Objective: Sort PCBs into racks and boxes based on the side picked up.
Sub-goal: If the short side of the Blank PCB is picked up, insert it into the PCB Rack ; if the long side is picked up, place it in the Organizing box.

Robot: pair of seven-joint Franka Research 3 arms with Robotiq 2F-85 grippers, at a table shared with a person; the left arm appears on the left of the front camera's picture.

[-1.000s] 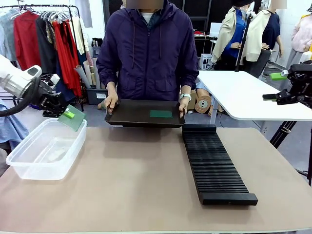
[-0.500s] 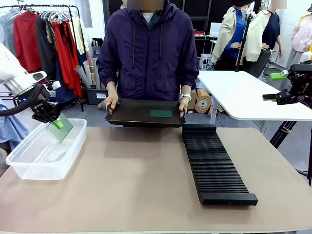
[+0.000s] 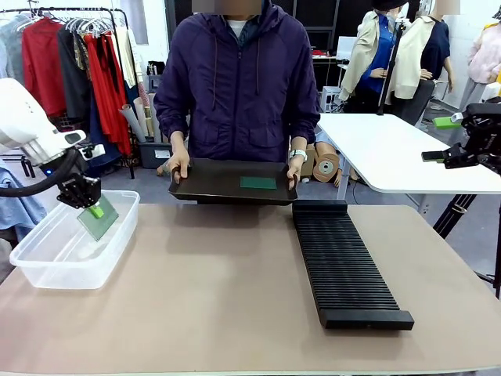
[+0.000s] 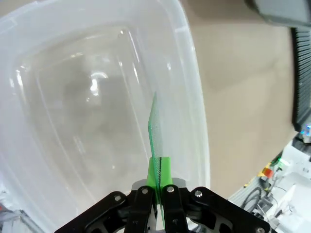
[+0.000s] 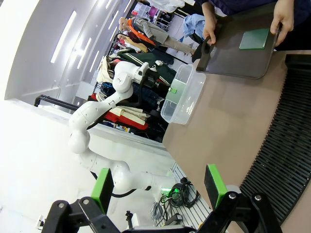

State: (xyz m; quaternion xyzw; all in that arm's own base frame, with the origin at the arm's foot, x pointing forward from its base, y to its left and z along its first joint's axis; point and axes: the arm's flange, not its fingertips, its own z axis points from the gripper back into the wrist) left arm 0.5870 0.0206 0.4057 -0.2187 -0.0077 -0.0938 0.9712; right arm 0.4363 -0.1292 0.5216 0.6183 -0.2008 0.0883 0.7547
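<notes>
Your left gripper (image 3: 94,208) is closed tight on a thin green rectangular circuit board (image 3: 99,225), pinching one short edge between its green pads. Over the last second it has carried that board from above the far corner of the clear plastic tub (image 3: 48,276) down and inward. The board now hangs tilted inside the tub's mouth, below the rim line. In the left wrist view the board (image 4: 154,128) stands edge-on from the closed fingers, with the tub's floor behind it and the rim (image 4: 195,102) off to one side. You cannot tell from these views whether its lower edge has touched the bottom yet.

That puts this board about ready for release; you still need to let go and lift clear without dragging it against the wall.

Nothing else has moved. Your right gripper (image 5: 158,188) waits with its jaws spread wide and nothing between them. The long black slotted rack (image 3: 344,266) lies on the table, and the person holds a shallow black tray (image 3: 233,197) with a second green board (image 3: 258,182) on it, likely your next pick.
</notes>
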